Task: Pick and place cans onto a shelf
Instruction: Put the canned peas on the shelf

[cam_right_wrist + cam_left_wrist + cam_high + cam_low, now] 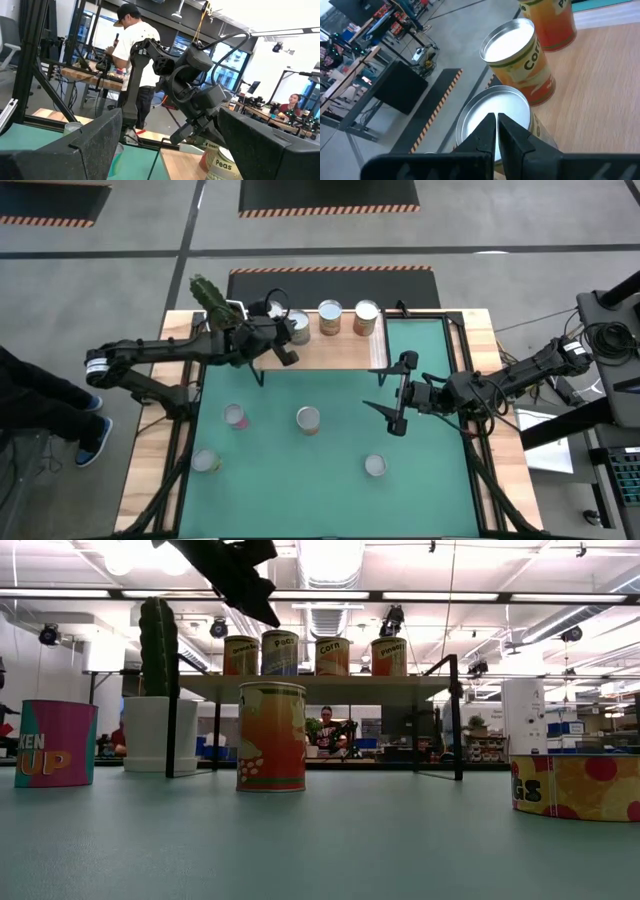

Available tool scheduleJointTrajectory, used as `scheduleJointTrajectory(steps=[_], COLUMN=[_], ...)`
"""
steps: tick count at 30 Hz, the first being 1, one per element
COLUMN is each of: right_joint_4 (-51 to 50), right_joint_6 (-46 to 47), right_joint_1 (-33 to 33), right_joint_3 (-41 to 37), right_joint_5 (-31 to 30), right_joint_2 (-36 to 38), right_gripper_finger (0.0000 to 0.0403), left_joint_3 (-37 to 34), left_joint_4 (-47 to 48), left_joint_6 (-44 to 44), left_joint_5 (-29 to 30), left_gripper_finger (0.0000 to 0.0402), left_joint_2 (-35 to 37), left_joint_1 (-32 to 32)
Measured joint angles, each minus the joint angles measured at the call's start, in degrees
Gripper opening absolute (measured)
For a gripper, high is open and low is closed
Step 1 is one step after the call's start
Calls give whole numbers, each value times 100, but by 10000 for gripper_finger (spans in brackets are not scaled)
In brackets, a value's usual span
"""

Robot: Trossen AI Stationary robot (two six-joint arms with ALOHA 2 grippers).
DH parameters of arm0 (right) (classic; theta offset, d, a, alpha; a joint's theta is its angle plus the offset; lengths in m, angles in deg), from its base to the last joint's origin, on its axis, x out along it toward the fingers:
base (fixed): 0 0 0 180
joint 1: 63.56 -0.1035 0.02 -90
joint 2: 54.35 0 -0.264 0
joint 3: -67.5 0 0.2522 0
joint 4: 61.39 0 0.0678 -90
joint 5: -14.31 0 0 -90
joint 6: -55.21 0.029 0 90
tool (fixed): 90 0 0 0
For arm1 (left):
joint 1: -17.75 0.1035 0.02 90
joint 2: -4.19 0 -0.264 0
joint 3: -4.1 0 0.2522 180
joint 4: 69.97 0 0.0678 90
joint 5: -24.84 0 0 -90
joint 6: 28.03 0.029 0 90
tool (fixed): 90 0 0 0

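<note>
From where I stand the job looks about half done: four cans [306, 656] stand in a row along the shelf [330, 348] at the far edge of the table [440, 480]. In the view from above only three of them show plainly, the fourth being mostly under the left arm. Four more cans wait on the green mat: a pink one [235, 416], an orange one [308, 419], a pale one [205, 461] near the left edge and another pale one [375, 466] toward the near right. The left gripper [287, 356] hovers over the left end of the shelf, fingers pressed together on nothing, right above a silver can top [495, 112]. The right gripper [397, 394] hangs over the mat just in front of the shelf's right end, its fingers spread wide and empty. The cactus pot [157, 733] stands partly behind the shelf's left leg in the low view, and some labels are cut off or too small to read.
</note>
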Motion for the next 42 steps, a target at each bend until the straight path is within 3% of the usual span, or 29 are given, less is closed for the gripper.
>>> scheduleJointTrajectory(steps=[7, 16, 20, 26, 31, 38, 42], right_joint_4=[-115, -280, -344, -1476, -2071, -3012, -3596], right_joint_6=[78, 579, 850, 1506, 1727, 1694, 1670], right_joint_1=[0, 13, 14, 193, 512, 1023, 1306], right_joint_3=[0, 0, 18, 709, 1464, 2885, 3699], right_joint_5=[-106, -494, -495, -543, -548, -547, -541], right_joint_2=[1, 3, -41, -495, -1317, -2475, -3060], right_gripper_finger=[314, 296, 275, 202, 125, 23, 10], left_joint_3=[-2, -78, -386, -1142, -1754, -2298, -2590], left_joint_4=[-32, 102, 137, 102, -596, -1233, -1455], left_joint_6=[-310, -789, -820, -770, -138, 190, 229], left_joint_5=[0, 2, 506, 1025, 1662, 1659, 1659], left_gripper_finger=[0, 0, 0, 0, 0, 0, 0], left_joint_2=[313, 1031, 1158, 1393, 1876, 2960, 3495], left_joint_1=[-446, -2434, -3156, -3574, -3565, -3573, -3571])
